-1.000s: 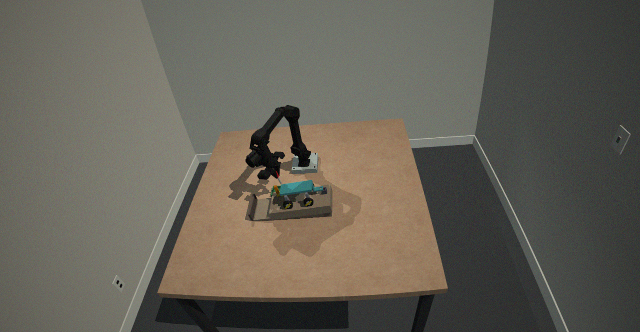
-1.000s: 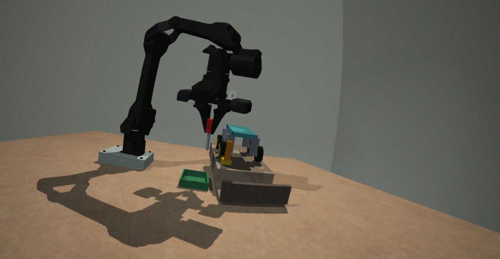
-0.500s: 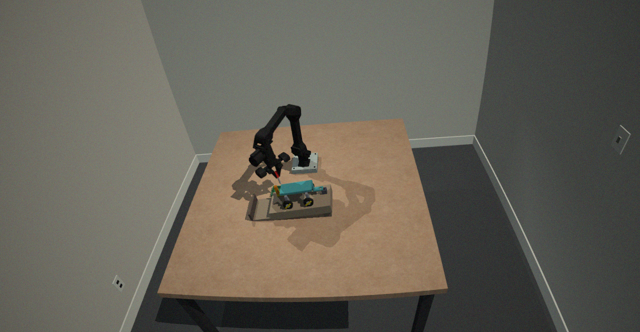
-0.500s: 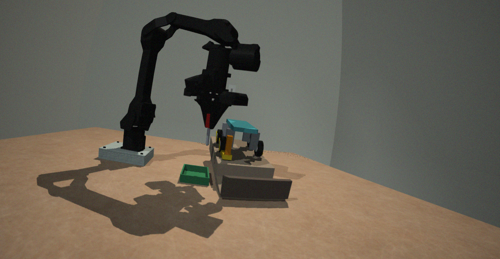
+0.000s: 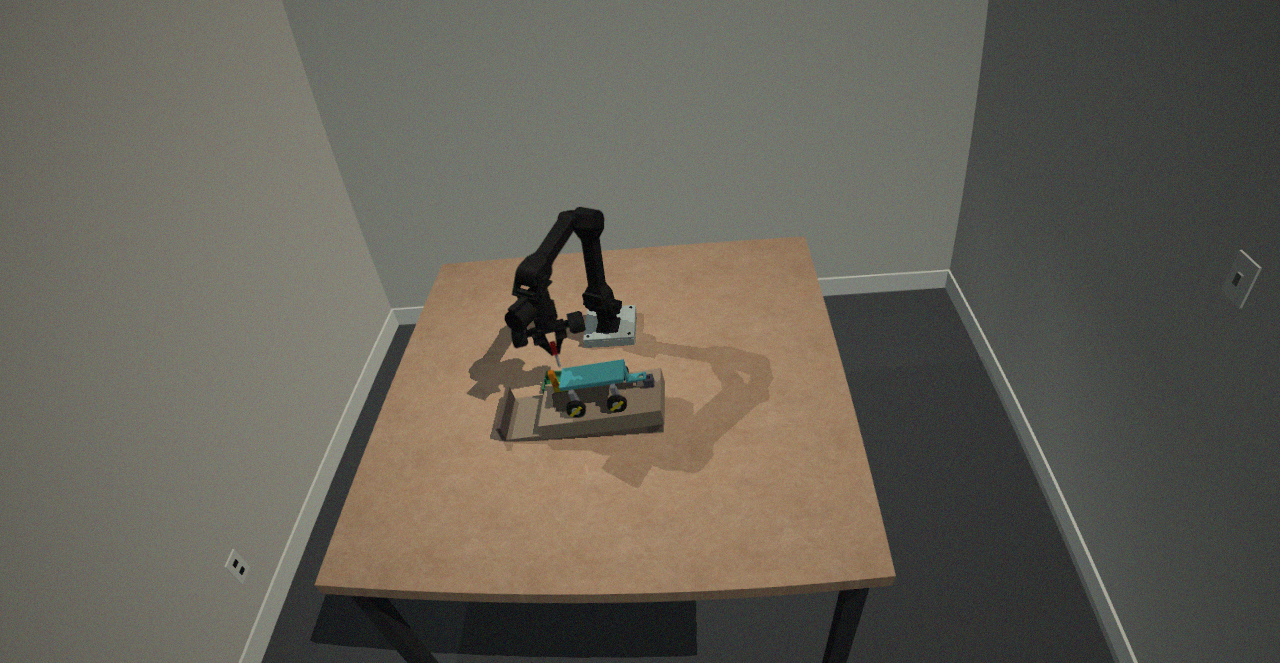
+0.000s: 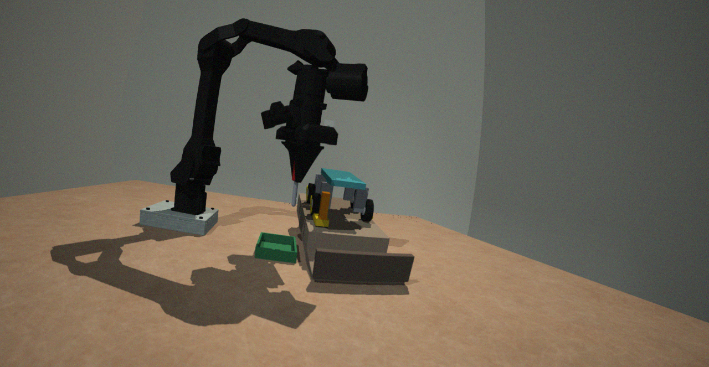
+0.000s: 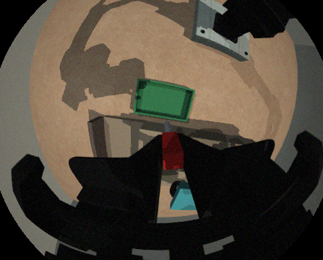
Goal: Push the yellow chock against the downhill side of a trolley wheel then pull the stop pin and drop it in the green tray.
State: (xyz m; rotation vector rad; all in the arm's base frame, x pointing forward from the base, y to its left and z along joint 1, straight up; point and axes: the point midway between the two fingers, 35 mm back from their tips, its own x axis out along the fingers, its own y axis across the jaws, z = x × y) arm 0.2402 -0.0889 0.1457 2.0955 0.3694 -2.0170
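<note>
Tool (image 6: 296, 170) clamped on stop pin (image 6: 294, 191) by its red head, long axis near-vertical, shaft pointing down, beside trolley (image 6: 342, 186)

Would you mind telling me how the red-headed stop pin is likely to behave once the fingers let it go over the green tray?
The stop pin hangs straight from the gripper, so it is probably stiff. Its thin grey shaft looks round, so it may roll or bounce. The green tray has raised walls that should likely contain it, though the pin is not yet above the tray.
</note>
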